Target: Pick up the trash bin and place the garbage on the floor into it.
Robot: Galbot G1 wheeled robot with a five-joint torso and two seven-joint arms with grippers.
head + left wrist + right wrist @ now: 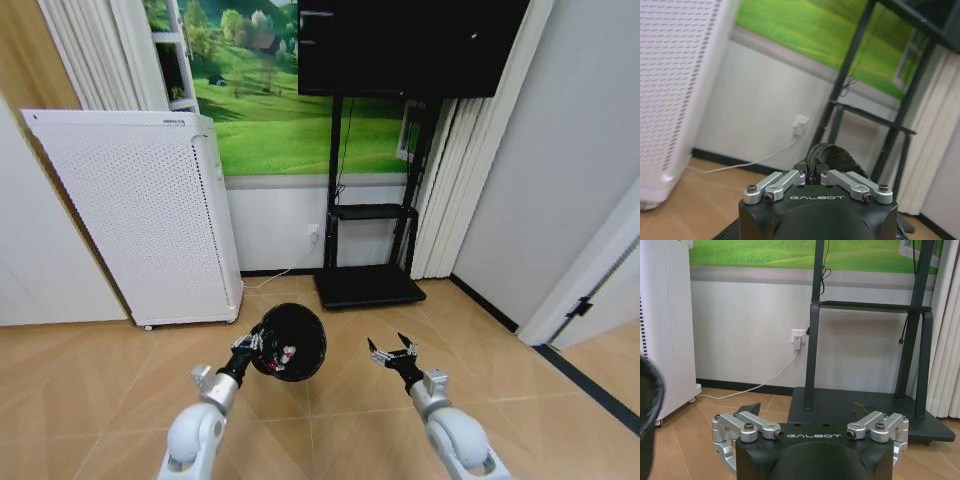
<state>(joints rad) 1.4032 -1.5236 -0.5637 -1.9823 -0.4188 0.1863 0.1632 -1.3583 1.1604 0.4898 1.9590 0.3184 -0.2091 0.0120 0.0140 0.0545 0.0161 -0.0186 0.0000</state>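
My left gripper (pixel 258 345) is shut on the rim of the trash bin (pixel 295 340) and holds it off the floor (pixel 90 385). The black round bin is tipped so its mouth faces me. A small red-and-white piece of garbage (pixel 288 353) shows inside it. In the left wrist view the left gripper (pixel 814 172) pinches the black bag liner (pixel 832 156) at the rim. My right gripper (pixel 393 352) hangs open and empty to the right of the bin, above the floor. Its spread fingers (pixel 751 408) show in the right wrist view, with the bin's edge (pixel 649 395) off to one side.
A white perforated air purifier (pixel 150 220) stands against the wall to the left. A black TV stand (pixel 368 285) with a flat base sits straight ahead, and a white cable (pixel 765 382) runs to a wall socket. A doorway with a dark floor strip (pixel 590 385) lies to the right.
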